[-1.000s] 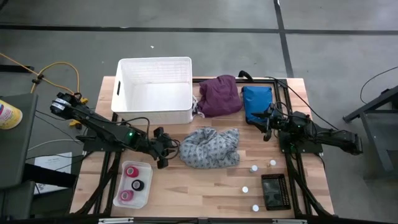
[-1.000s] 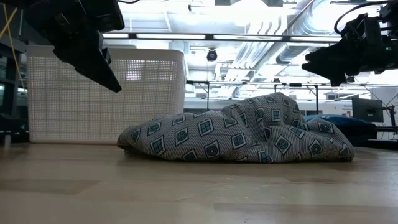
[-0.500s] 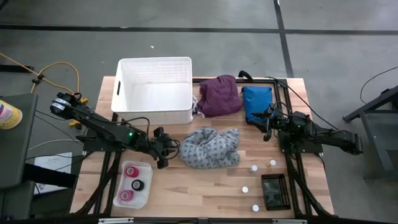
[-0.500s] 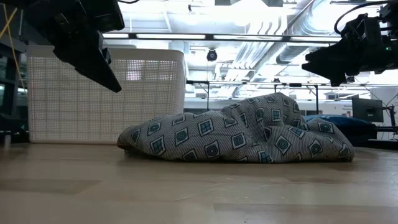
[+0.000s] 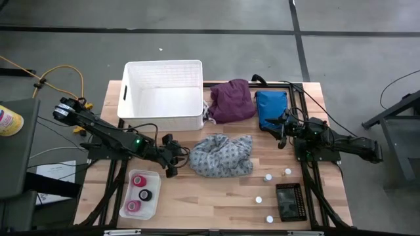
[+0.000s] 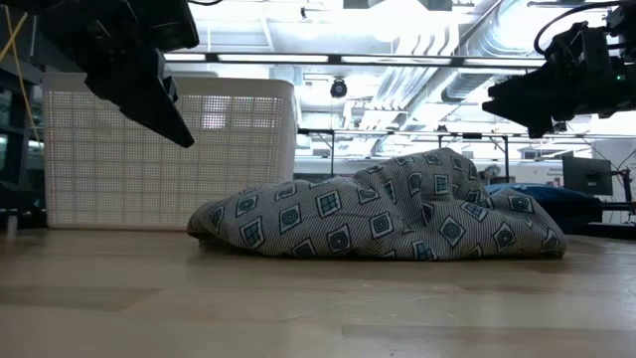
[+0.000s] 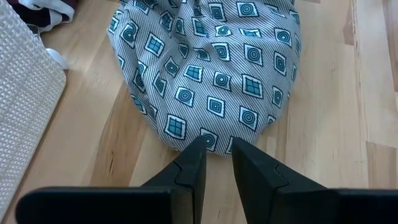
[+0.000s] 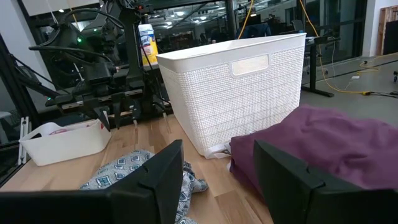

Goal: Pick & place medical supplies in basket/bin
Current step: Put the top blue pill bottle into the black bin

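Note:
The grey dotted cloth lies bunched on the table's middle; it also shows in the low view. My left gripper hangs above the table just left of it, fingers narrowly open and pointing at the cloth's left edge without touching. The white basket stands at the far left. The purple cloth rests beside it. My right gripper is open, raised over the right side and facing the basket. Several white-capped vials stand on the near right. Tape rolls sit in a small white tray.
A blue bundle lies at the far right beside the purple cloth. A dark rack sits near the vials at the near right. The small white tray occupies the near left corner. Bare wood stretches along the near middle.

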